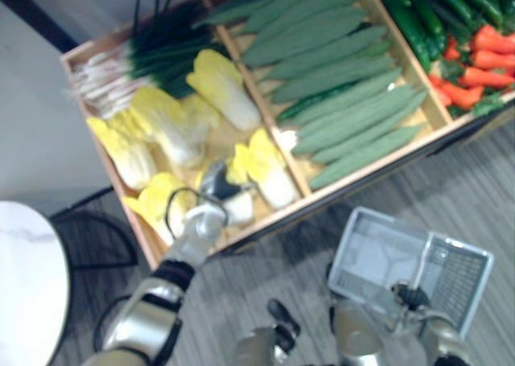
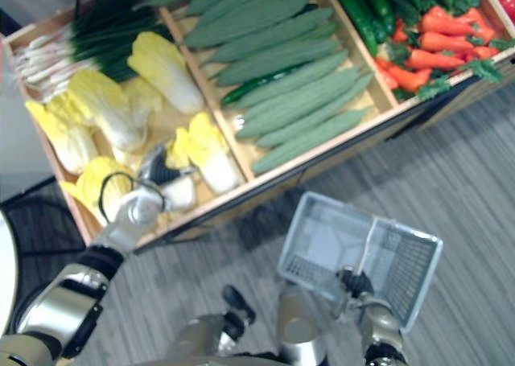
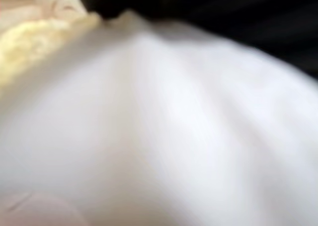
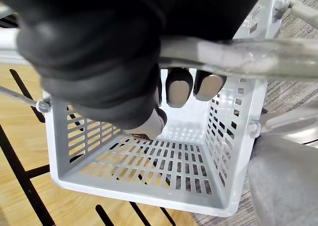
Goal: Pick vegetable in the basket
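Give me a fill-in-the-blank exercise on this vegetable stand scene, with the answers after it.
1. The right robot hand holds the grey basket by its ____.
2. Inside, the basket is ____.
3. The left robot hand is among the cabbages, which share a compartment with the green ____.
Answers: handle; empty; onions.
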{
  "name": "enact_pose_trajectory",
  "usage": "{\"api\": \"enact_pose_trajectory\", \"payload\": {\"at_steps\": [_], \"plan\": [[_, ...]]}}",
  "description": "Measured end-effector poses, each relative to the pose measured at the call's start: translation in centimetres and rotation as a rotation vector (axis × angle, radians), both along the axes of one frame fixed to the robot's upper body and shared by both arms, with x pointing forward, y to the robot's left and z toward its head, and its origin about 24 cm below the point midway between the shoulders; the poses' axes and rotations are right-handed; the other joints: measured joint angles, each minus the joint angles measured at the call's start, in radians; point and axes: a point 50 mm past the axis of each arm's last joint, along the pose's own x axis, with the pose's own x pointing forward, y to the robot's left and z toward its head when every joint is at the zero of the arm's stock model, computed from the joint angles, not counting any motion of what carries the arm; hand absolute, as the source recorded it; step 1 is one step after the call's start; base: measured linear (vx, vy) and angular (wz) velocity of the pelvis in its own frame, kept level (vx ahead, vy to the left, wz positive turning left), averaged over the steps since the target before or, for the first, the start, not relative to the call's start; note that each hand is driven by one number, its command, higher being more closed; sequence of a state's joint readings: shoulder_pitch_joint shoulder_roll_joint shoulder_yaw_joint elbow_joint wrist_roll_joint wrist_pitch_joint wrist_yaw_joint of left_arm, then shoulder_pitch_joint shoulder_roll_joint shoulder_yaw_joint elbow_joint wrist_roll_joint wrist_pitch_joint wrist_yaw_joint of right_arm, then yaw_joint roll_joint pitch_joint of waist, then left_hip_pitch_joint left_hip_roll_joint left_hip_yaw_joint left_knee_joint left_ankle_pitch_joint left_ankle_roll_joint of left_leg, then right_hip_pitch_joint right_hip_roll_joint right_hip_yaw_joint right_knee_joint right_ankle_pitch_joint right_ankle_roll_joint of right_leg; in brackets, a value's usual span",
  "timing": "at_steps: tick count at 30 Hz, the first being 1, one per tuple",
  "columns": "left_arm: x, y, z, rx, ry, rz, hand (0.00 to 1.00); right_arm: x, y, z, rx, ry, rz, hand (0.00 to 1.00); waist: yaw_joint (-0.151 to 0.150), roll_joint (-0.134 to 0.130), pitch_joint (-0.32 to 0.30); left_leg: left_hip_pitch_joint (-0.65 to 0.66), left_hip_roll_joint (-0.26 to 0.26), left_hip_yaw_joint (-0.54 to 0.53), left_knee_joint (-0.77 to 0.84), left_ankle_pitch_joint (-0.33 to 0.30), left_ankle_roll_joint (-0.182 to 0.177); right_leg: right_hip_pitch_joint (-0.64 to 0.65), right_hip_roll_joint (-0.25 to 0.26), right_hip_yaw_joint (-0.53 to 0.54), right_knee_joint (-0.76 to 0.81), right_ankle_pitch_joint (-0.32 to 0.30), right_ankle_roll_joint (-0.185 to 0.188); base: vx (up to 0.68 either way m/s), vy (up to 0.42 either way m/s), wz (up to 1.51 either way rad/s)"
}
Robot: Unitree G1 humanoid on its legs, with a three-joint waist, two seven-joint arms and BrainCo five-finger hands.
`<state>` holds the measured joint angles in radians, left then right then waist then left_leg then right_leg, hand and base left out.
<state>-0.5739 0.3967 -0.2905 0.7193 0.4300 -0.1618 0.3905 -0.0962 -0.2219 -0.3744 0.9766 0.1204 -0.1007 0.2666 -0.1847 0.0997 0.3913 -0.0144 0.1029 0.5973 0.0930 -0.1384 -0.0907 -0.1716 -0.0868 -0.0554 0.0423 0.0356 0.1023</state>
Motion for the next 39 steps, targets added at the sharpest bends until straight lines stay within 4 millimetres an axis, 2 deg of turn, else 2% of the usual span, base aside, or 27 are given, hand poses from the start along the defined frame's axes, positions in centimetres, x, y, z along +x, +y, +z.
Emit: {"api": "enact_pose_trajectory", "payload": {"at_steps": [8, 13, 17, 21, 23, 25, 26, 28, 29, 30, 31, 32, 33, 34, 35, 36, 37, 39], "plan": [[-0.1, 0.9, -0.5, 0.017, 0.013, 0.050, 1.00, 0.1, -0.3, 0.2, -0.027, -0.005, 0.006, 1.00, -0.002, 0.000, 0.001, 0.003, 0.000, -0.002, 0.027, -0.001, -0.002, 0.010, -0.014, -0.033, 0.018, -0.002, -0.001, -0.05, -0.018, 0.05], [-1.2, 2.0, -1.8, 0.062, 0.020, 0.088, 1.00, -0.7, -0.4, -0.1, -0.017, 0.012, 0.016, 1.00, 0.000, 0.005, -0.002, 0.045, 0.005, -0.010, 0.047, -0.001, -0.001, 0.074, -0.020, -0.074, 0.021, -0.013, -0.017, -0.05, -0.027, 0.13], [-1.9, 2.4, -1.9, 0.106, -0.029, 0.065, 1.00, -1.5, -1.0, -0.3, -0.014, 0.023, 0.000, 1.00, 0.008, 0.016, -0.012, 0.058, 0.009, -0.036, 0.050, -0.001, -0.001, 0.110, -0.019, -0.107, 0.002, -0.014, -0.019, -0.07, -0.040, 0.18], [-3.2, 2.5, -2.4, 0.099, -0.063, 0.042, 1.00, -3.5, -1.7, -1.0, -0.013, 0.078, -0.022, 1.00, 0.027, 0.045, -0.073, 0.075, 0.018, -0.037, 0.044, -0.001, -0.001, 0.143, -0.007, -0.120, -0.023, -0.014, -0.021, -0.05, -0.060, 0.08], [-4.1, 2.3, -2.2, 0.082, -0.123, 0.028, 1.00, -4.8, -2.0, -1.3, -0.003, 0.113, -0.038, 1.00, 0.037, 0.061, -0.133, 0.083, 0.023, -0.037, 0.031, 0.000, 0.000, 0.151, 0.004, -0.123, -0.036, -0.014, -0.021, -0.02, -0.069, 0.02], [-4.5, 2.2, -1.6, 0.077, -0.174, 0.020, 1.00, -5.3, -2.0, -1.5, 0.000, 0.132, -0.038, 1.00, 0.048, 0.061, -0.145, 0.100, 0.027, -0.036, 0.032, 0.000, 0.000, 0.164, 0.013, -0.107, -0.042, -0.014, -0.022, -0.04, -0.063, -0.19], [-5.0, 2.3, -1.1, 0.071, -0.212, 0.017, 1.00, -5.6, -2.0, -1.7, 0.001, 0.142, -0.038, 1.00, 0.059, 0.054, -0.159, 0.103, 0.028, -0.047, 0.042, 0.000, 0.002, 0.161, 0.020, -0.078, -0.047, -0.013, -0.028, -0.05, -0.086, -0.56], [-5.8, 2.8, -0.2, 0.069, -0.277, 0.021, 1.00, -5.6, -1.9, -1.8, 0.005, 0.152, -0.032, 1.00, 0.086, 0.031, -0.170, 0.094, 0.021, -0.146, 0.095, -0.001, 0.003, 0.159, 0.029, -0.013, -0.051, -0.006, -0.035, 0.00, -0.101, -0.84], [-6.3, 3.2, 0.3, 0.066, -0.311, 0.031, 1.00, -5.6, -1.8, -1.9, 0.009, 0.156, -0.031, 1.00, 0.108, 0.017, -0.177, 0.083, 0.017, -0.212, 0.134, -0.003, 0.008, 0.152, 0.035, 0.033, -0.054, 0.003, -0.040, 0.00, -0.082, -1.29], [-7.1, 3.5, 1.0, 0.056, -0.363, 0.046, 1.00, -5.5, -1.9, -1.9, 0.006, 0.156, -0.029, 1.00, 0.137, 0.001, -0.183, 0.062, 0.006, -0.332, 0.170, -0.037, 0.034, 0.139, 0.044, 0.098, -0.057, 0.011, -0.035, -0.04, -0.048, -1.71], [-7.8, 3.8, 1.6, 0.039, -0.409, 0.057, 1.00, -5.4, -2.2, -1.7, -0.008, 0.151, -0.025, 1.00, 0.156, 0.003, -0.198, 0.057, 0.001, -0.428, 0.170, -0.059, 0.039, 0.118, 0.066, 0.156, -0.061, 0.018, -0.039, -0.06, 0.020, -1.57], [-8.0, 3.8, 1.9, 0.033, -0.427, 0.059, 1.00, -5.3, -2.4, -1.6, -0.017, 0.146, -0.020, 1.00, 0.159, 0.020, -0.210, 0.064, 0.002, -0.447, 0.165, -0.072, 0.034, 0.113, 0.074, 0.179, -0.065, 0.026, -0.038, -0.03, 0.054, -1.29], [-8.1, 3.7, 2.2, 0.021, -0.447, 0.057, 1.00, -5.2, -2.7, -1.4, -0.031, 0.143, -0.015, 1.00, 0.156, 0.014, -0.214, 0.081, 0.003, -0.440, 0.133, -0.084, 0.030, 0.103, 0.086, 0.204, -0.076, 0.041, -0.029, 0.01, 0.098, -0.78], [-7.9, 3.4, 3.0, 0.013, -0.482, 0.038, 1.00, -5.3, -2.9, -1.3, -0.036, 0.142, -0.013, 1.00, 0.139, 0.031, -0.226, 0.108, 0.004, -0.412, 0.096, -0.103, 0.030, 0.104, 0.091, 0.215, -0.100, 0.074, -0.022, 0.00, 0.108, -0.67], [-7.5, 3.0, 3.7, 0.005, -0.516, 0.008, 1.00, -5.4, -2.8, -1.3, -0.028, 0.134, -0.023, 1.00, 0.126, 0.024, -0.225, 0.118, -0.001, -0.385, 0.071, -0.118, 0.028, 0.101, 0.094, 0.230, -0.120, 0.104, -0.016, -0.04, 0.130, -0.49], [-7.4, 2.8, 3.9, 0.002, -0.525, -0.004, 1.00, -5.5, -2.7, -1.3, -0.021, 0.131, -0.025, 1.00, 0.126, 0.015, -0.224, 0.126, -0.004, -0.373, 0.060, -0.121, 0.032, 0.097, 0.092, 0.241, -0.126, 0.114, -0.012, -0.07, 0.113, -0.74], [-7.3, 2.5, 4.0, -0.008, -0.508, -0.032, 1.00, -5.4, -2.4, -1.3, -0.007, 0.116, -0.031, 1.00, 0.120, -0.013, -0.227, 0.142, -0.016, -0.332, 0.043, -0.123, 0.035, 0.089, 0.088, 0.271, -0.132, 0.131, -0.007, -0.10, 0.118, -0.73], [-7.3, 1.8, 3.5, -0.022, -0.472, -0.084, 1.00, -5.1, -1.9, -1.2, 0.000, 0.092, -0.015, 1.00, 0.107, -0.031, -0.230, 0.156, -0.016, -0.291, 0.041, -0.124, 0.039, 0.074, 0.081, 0.223, -0.122, 0.130, -0.020, -0.08, 0.065, -0.64]]}}
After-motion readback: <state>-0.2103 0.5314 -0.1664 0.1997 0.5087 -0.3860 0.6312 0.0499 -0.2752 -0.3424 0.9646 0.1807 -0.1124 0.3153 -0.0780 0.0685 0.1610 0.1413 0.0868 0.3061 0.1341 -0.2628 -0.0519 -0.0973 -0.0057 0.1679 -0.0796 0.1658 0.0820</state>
